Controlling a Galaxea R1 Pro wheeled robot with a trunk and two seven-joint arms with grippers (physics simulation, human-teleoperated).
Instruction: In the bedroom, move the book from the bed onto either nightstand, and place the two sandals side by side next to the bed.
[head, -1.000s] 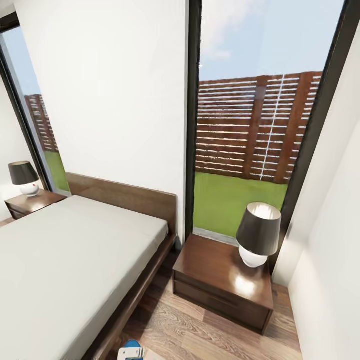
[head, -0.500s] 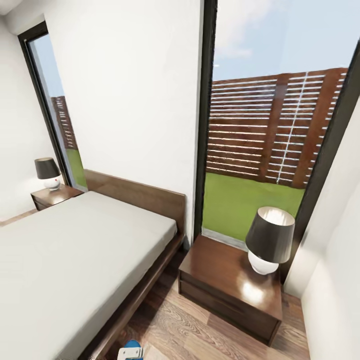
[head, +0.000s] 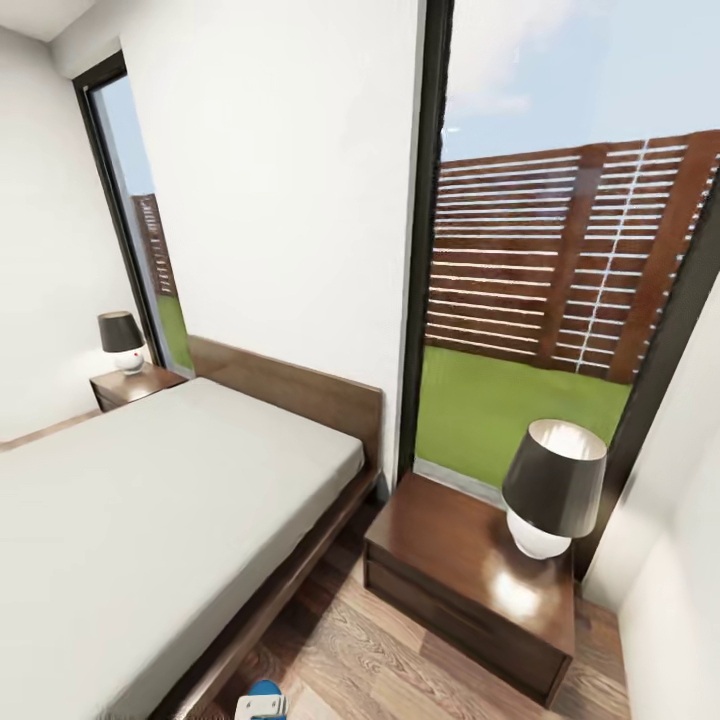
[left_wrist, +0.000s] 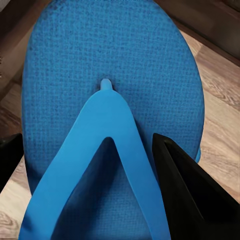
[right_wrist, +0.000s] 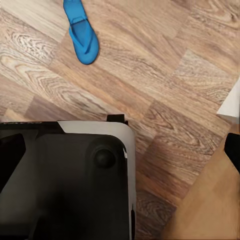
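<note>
My left gripper (left_wrist: 87, 145) is shut on a bright blue sandal (left_wrist: 110, 75), its black fingers (left_wrist: 192, 192) on either side of the sole. The toe of that sandal (head: 264, 692) peeks in at the bottom edge of the head view, beside the bed (head: 150, 500). The other blue sandal (right_wrist: 81, 34) lies flat on the wood floor in the right wrist view. My right gripper (right_wrist: 120, 147) is open above my own base with nothing between its fingers. One nightstand (head: 470, 590) stands close on the bed's right, another nightstand (head: 135, 385) at its far side. The book is out of view.
Each nightstand carries a dark-shaded lamp (head: 553, 485), the far lamp (head: 121, 340) being small in view. A tall dark-framed window (head: 560, 260) rises behind the near nightstand. White walls close in on the right. Wood floor (head: 350, 660) runs between bed and nightstand.
The whole head view has shifted, so the camera moved: bed, nightstands and window slid right in the picture. The held sandal keeps its place at the bottom edge.
</note>
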